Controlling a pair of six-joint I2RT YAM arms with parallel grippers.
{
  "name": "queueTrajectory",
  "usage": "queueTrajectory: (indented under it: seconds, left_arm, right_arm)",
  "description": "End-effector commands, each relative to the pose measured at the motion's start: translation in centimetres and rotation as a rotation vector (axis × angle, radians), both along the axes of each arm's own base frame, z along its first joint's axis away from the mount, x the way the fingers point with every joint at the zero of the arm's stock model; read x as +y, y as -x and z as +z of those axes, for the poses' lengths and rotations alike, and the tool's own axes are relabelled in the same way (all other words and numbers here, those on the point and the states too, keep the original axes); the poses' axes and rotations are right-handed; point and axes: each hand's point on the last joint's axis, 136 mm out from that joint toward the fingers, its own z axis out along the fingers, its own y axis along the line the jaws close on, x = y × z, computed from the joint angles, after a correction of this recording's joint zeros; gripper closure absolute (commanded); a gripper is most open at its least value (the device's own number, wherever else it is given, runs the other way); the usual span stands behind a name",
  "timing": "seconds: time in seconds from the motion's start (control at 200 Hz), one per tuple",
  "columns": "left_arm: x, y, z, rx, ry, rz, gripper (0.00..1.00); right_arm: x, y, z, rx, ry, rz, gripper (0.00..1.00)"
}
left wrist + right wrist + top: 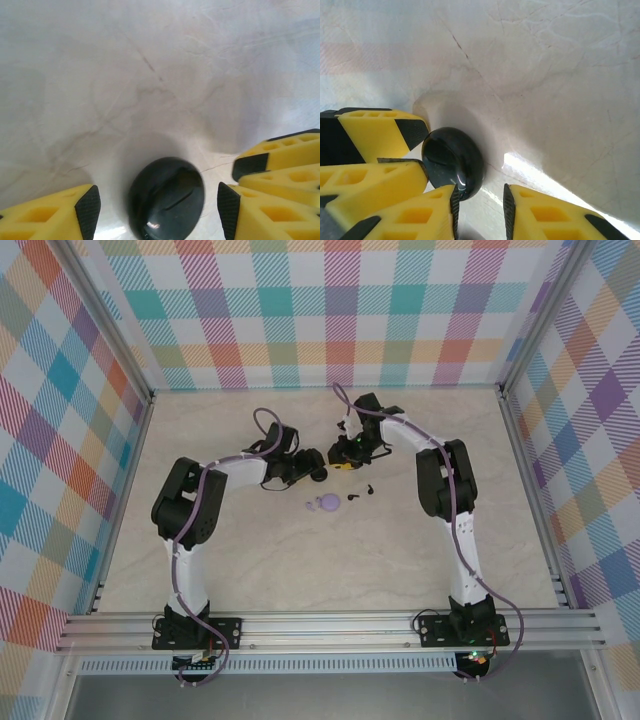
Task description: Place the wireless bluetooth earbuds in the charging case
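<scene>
Marbled surface (250, 560), plaid walls (330, 310). Earbuds (353, 498): two tiny black bits mid-surface, just right of case (326, 504), not touching it. Likely light, hard, glossy, slip-prone; pinch across body with tips. Case looks light and may slide. Beyond them is a black disc (166, 197). Left jaws straddle it wide, no contact; right jaws narrow, empty, beside it. Left arm (235, 472) and right arm (425, 445) fold inward, wrists low.

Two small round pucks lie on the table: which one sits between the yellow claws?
The black disc, lying loose inside the open left gripper. The lavender charging case sits apart from it, untouched.
</scene>
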Motion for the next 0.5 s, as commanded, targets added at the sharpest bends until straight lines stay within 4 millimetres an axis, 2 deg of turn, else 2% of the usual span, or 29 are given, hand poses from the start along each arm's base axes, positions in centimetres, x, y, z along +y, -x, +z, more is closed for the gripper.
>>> queueTrajectory:
  seconds: [0.0,0.14,0.495]
  left_arm:
    - [2.6,2.2,-1.4,0.074,-0.077,0.009,0.38]
    - [2.0,2.9,-0.7,0.070,-0.008,-0.006,0.47]
    - [0.6,3.0,-1.2,0.089,0.146,0.027,0.52]
  right_arm:
    - [0.6,0.1,2.3,-0.029,-0.040,0.002,0.70]
    - [1.0,0.2,2.3,-0.016,-0.066,0.016,0.71]
    - [2.0,0.1,0.7,0.054,-0.101,0.028,0.69]
